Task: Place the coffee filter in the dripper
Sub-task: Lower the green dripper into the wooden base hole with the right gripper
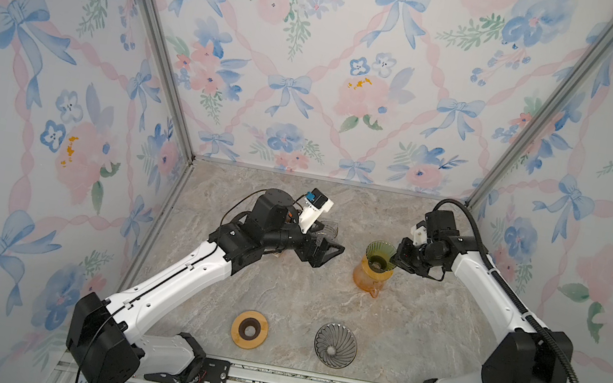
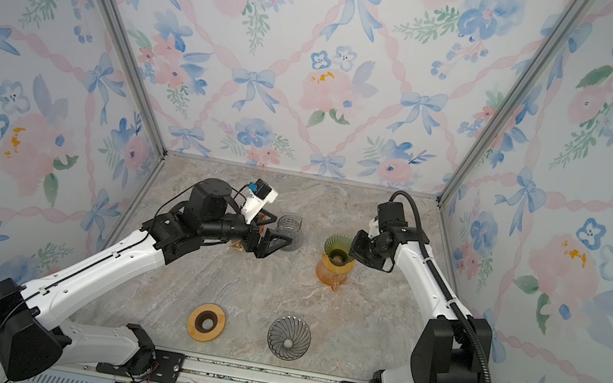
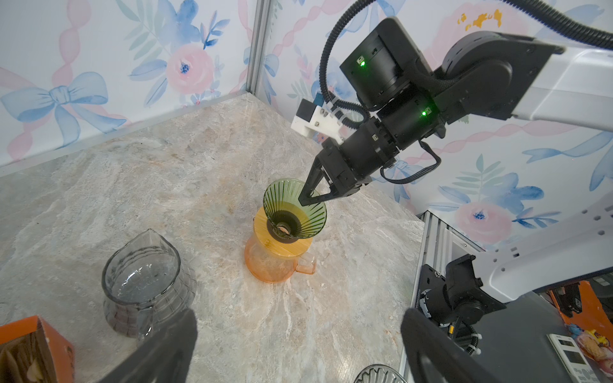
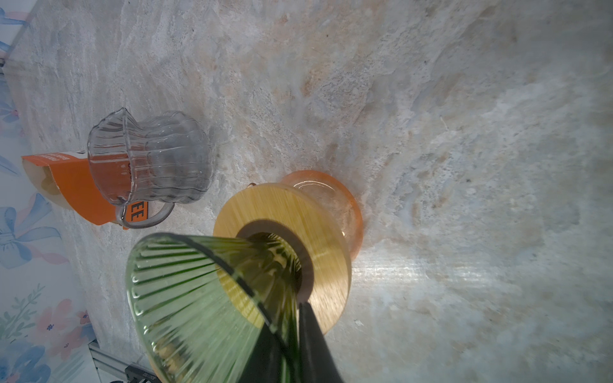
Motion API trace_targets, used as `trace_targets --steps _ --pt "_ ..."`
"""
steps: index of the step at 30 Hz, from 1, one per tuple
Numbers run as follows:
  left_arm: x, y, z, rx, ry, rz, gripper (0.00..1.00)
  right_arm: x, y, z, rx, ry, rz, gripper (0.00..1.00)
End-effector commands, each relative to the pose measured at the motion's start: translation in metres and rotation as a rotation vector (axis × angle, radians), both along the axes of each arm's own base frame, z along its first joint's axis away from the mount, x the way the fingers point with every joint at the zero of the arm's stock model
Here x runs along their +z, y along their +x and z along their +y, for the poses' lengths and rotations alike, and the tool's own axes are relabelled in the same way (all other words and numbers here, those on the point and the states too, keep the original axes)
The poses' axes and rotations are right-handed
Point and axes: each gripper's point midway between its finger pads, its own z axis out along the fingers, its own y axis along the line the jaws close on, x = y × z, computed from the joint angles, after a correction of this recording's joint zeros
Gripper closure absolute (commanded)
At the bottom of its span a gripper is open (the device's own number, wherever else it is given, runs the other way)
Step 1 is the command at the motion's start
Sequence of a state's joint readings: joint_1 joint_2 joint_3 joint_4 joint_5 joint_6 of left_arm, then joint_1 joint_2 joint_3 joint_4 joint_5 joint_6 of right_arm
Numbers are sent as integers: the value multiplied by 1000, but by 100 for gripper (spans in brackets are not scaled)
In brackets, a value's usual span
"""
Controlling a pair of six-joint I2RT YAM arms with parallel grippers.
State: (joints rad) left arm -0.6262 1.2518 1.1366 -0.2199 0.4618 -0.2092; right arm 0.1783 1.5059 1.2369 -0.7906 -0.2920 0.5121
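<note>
In both top views the right gripper (image 1: 395, 260) is clamped on the rim of the green dripper (image 1: 380, 251), which sits atop the orange carafe (image 1: 368, 279) toward the bench's back right. The left arm nearly hides the filter box.

Left wrist view: the fingers of the left gripper (image 3: 298, 348) are wide apart and cropped. The filter box (image 3: 36, 351) is cut off at the frame corner, beside the grey pitcher (image 3: 146, 285).

Right wrist view: the grey pitcher (image 4: 149, 159) half covers the filter box (image 4: 73, 189), and single filters are indiscernible.

The dripper (image 1: 381, 252) sits in a collar (image 3: 285, 247) on top of the carafe (image 1: 367, 280), which stands toward the back right of the table (image 1: 421, 325); left of this carafe, well apart, stands a second carafe (image 2: 289, 224); farther left still lies the filter box (image 4: 69, 189). In front of the carafe, slightly left, lies a spare dripper (image 1: 335, 345); a loose collar (image 1: 249, 329) lies in front and farther left.
</note>
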Motion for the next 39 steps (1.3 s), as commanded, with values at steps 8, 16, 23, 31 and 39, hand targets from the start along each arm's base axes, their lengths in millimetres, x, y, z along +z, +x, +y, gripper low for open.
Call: trace_targets --steps 8,16,23,31,39 --pt "-3 -2 2 -14 1 5 2 -3 3 -1 -13 24 -3 87" --pt "-2 -2 2 -14 0 2 2 -6 1 -4 -23 41 -2 88" --pt "-2 -2 3 -13 0 2 2 -5 0 -5 -22 51 -9 88" --pt "-2 -2 2 -16 -1 4 2 -1 0 -3 -10 55 -25 88" --pt "-1 -2 3 -16 -2 5 2 3 -1 1 7 34 -36 87"
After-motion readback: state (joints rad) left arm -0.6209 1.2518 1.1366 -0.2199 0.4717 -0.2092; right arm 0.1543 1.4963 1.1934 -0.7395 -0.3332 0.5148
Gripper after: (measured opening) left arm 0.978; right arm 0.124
